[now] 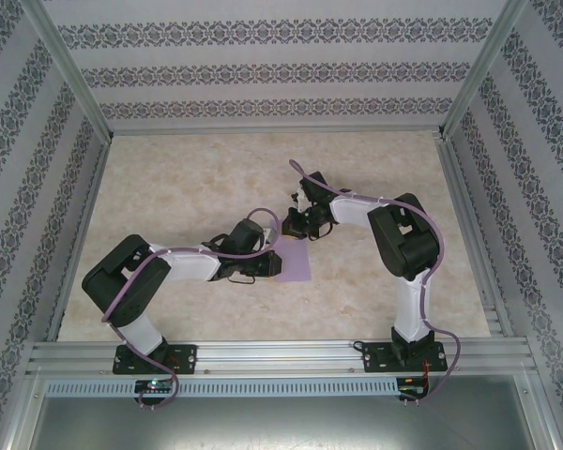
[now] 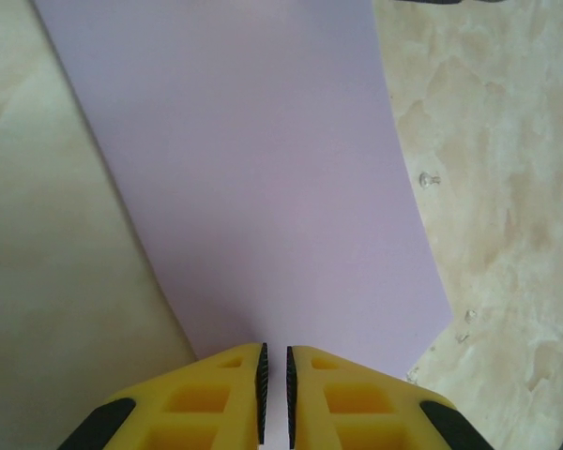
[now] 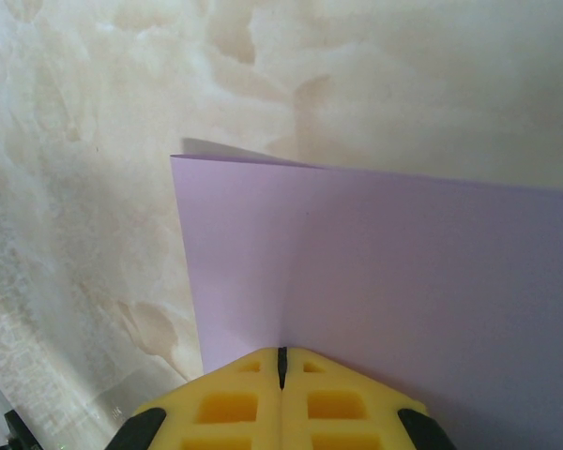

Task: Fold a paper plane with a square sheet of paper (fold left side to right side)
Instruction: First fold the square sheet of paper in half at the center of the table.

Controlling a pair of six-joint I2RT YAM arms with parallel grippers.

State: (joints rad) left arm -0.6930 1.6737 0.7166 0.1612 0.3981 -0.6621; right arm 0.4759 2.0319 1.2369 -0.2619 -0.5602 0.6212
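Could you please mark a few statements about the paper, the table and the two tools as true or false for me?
1. The square sheet of paper is lilac. True.
2. The right tool has its fingers spread wide. False: they are pressed together at the sheet's edge.
3. The tabletop is marbled beige. True.
4. The paper is already a narrow pointed dart. False: it is a broad sheet with straight edges.
5. Seen from above, the sheet lies between the left tool and the right tool. True.
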